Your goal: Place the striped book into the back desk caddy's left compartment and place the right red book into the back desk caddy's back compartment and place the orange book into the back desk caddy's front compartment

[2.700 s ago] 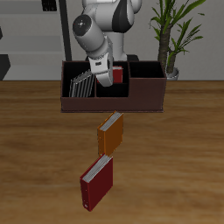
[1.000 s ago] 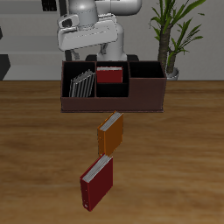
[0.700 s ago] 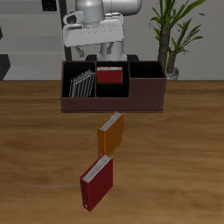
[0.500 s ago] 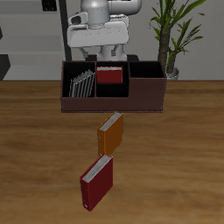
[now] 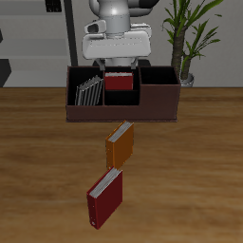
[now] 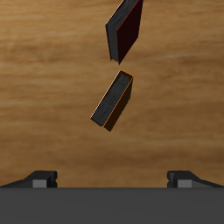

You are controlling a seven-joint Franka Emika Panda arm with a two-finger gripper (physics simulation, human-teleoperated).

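Observation:
The back desk caddy (image 5: pixel 123 112) is a long dark maroon box at the far side of the table. The striped book (image 5: pixel 87 92) stands in its left compartment. The right red book (image 5: pixel 118 81) lies in the back compartment. On the wood in front of the caddy lies the orange book (image 5: pixel 120 143) (image 6: pixel 112 101). My gripper (image 5: pixel 119 63) (image 6: pixel 112 179) hangs open and empty just above the caddy's middle cells, its fingertips (image 6: pixel 39 178) wide apart.
A second dark red book (image 5: pixel 104 196) (image 6: pixel 125 29) lies nearer the table's front edge, beyond the orange one. A potted plant (image 5: pixel 188 38) stands behind the caddy's far end. One large end cell (image 5: pixel 159 78) of the caddy holds nothing.
The gripper let the red book go into the back compartment and rose. Over the last second it has turned and shifted sideways above the caddy. The books have not moved.

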